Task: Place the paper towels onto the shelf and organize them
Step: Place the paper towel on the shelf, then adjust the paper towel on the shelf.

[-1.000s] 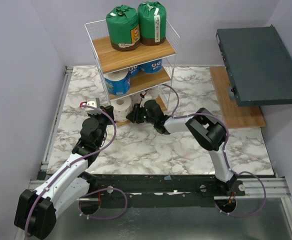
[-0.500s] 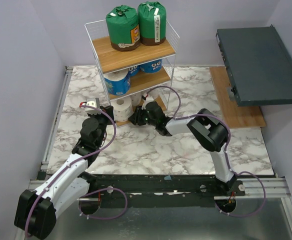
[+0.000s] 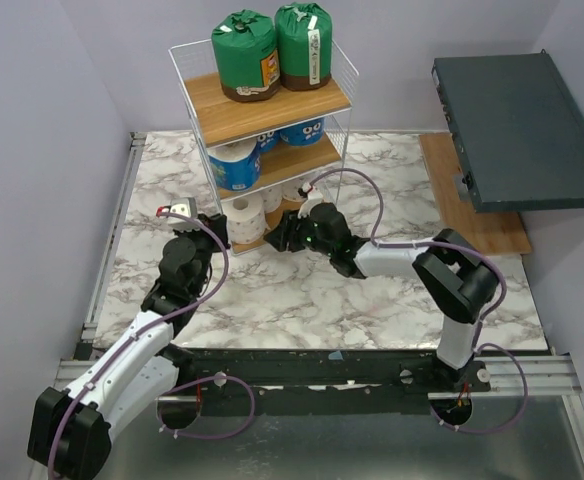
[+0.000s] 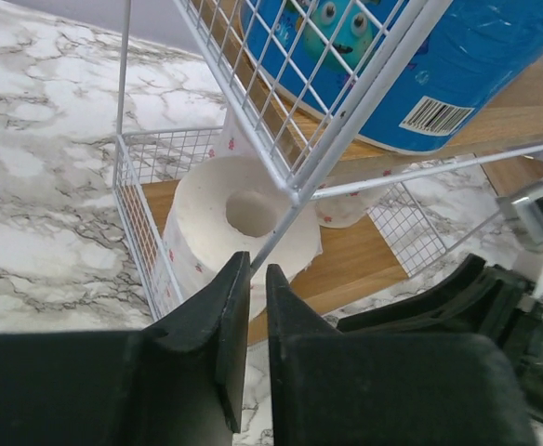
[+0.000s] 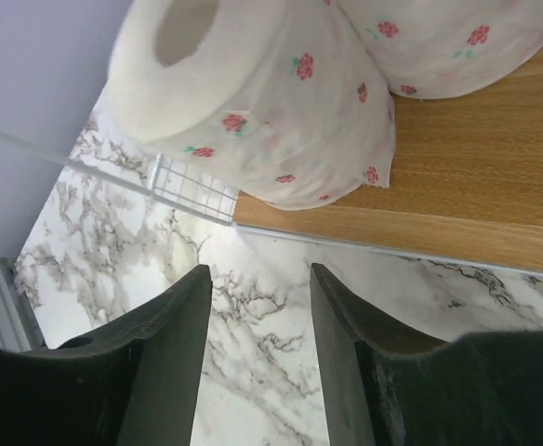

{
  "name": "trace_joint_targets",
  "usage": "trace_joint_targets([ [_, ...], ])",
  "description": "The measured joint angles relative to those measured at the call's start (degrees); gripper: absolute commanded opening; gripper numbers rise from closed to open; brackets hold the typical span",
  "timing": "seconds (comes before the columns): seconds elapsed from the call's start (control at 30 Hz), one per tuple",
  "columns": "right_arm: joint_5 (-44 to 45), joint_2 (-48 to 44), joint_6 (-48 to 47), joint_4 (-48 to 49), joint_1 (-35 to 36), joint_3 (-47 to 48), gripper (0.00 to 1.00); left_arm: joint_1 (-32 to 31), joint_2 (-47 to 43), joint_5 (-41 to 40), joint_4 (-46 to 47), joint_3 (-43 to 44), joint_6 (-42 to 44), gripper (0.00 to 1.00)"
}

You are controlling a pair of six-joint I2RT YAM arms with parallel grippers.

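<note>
The left tool [image 4: 258, 279] is closed, the right tool [image 5: 259, 279] parted.

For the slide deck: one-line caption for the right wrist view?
Right tool, open and empty, faces two rose-printed rolls on the shelf's bottom board.

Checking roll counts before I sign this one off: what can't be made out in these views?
- Top external: the bottom tier of the shelf sits under its upper boards and the right arm, so the white rolls there cannot be counted.
- Top external: the top board covers the middle tier's back, so the number of blue-printed rolls is unclear.
- Right wrist: the rear flowered roll is cut off by the top edge.
</note>
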Motion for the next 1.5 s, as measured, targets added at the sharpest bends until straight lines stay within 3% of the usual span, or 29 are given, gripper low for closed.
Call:
trace_joint_targets([
  [0.2,0.17,-9.49,-1.07,-1.99,0.00,-5.75,0.54,-0.26,-3.37,-0.24,-4.20,0.15,-2.27,0.48],
  [0.43,1.86,-17.66,-1.81,-4.26,0.00,-11.78,0.56,-0.26,-7.91,-0.22,-8.15,0.15,-3.76,0.59],
  [0.77,6.56,-26.53,-2.73,-9.62,0.00,-15.91,0.56,-0.35,-14.99,-0.26,-14.91,0.15,-5.51,0.67],
  [1.03,10.93,-30.58,-3.02,-11.89,0.00,-18.29,0.56,-0.35,-16.61,-0.74,-21.77,0.28,-8.70,0.81],
  [1.2,12.76,-33.40,-2.93,-12.74,0.00,-20.13,0.56,-0.35,-17.03,-0.96,-26.93,1.44,-10.43,0.82],
  [1.33,12.39,-35.95,-3.08,-11.74,0.00,-19.47,0.56,-0.35,-18.16,-1.09,-24.92,0.81,-10.80,0.81],
  [1.5,9.01,-32.76,-3.13,-10.58,0.00,-8.96,0.53,-0.35,-15.76,-1.64,-17.55,-0.17,-10.71,0.79],
])
